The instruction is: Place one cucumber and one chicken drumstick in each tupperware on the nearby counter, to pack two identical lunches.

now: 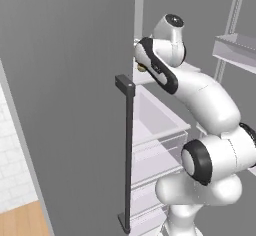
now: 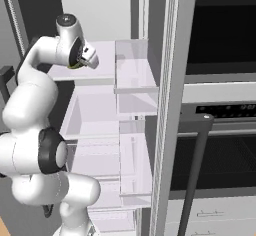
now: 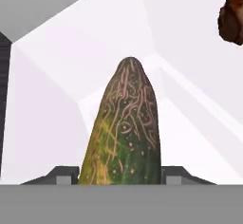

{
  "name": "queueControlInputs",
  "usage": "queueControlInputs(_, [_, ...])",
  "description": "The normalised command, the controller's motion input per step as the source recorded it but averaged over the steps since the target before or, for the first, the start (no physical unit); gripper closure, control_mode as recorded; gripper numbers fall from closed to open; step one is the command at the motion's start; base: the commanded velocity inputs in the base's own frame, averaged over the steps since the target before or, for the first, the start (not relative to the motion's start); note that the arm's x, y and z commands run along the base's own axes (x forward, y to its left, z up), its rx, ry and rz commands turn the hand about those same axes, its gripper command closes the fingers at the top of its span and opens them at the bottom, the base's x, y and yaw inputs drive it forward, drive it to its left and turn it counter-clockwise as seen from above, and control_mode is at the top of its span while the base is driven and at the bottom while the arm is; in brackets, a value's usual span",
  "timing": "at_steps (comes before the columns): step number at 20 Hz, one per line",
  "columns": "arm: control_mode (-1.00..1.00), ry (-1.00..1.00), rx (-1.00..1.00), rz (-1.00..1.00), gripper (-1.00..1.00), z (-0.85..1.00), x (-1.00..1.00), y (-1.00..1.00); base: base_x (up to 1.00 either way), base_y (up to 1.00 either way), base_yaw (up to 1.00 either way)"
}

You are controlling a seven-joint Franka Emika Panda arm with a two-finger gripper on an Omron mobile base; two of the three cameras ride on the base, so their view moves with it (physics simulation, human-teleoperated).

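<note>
A dark green cucumber (image 3: 124, 133) with pale veins and a yellowish side is held above a white fridge shelf (image 3: 190, 137), pointing away from the hand. My gripper (image 3: 118, 175) has a fingertip (image 3: 64, 174) pressed against each flank of it, shut on its near end. A brown chicken drumstick (image 3: 232, 21) lies farther back on the shelf, at the upper right of the hand view. In the base views the gripper (image 2: 86, 60) reaches into the open fridge at upper-shelf height, and a bit of the cucumber (image 1: 141, 68) shows at the hand. The tupperware and the counter are out of view.
The open fridge door (image 1: 75, 105) with its dark vertical handle (image 1: 129, 155) stands close on the arm's left. Clear drawers (image 1: 160, 127) sit below the shelf and door bins (image 2: 135, 87) to the right. A black oven (image 2: 220, 130) with a bar handle (image 2: 195, 175) adjoins the fridge.
</note>
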Motion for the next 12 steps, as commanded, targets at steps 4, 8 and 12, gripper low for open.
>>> queueControlInputs(4, [-1.00, -0.47, 0.14, 0.01, 1.00, 0.25, -1.00, -0.54, 0.00, 0.00, 0.00])
queueControlInputs(8, [-1.00, -0.29, 0.11, 0.00, 1.00, 0.24, -1.00, -0.69, 0.00, 0.00, 0.00])
queueControlInputs(12, [-1.00, -0.13, 0.00, 0.00, 1.00, 0.00, -1.00, -0.63, 0.00, 0.00, 0.00])
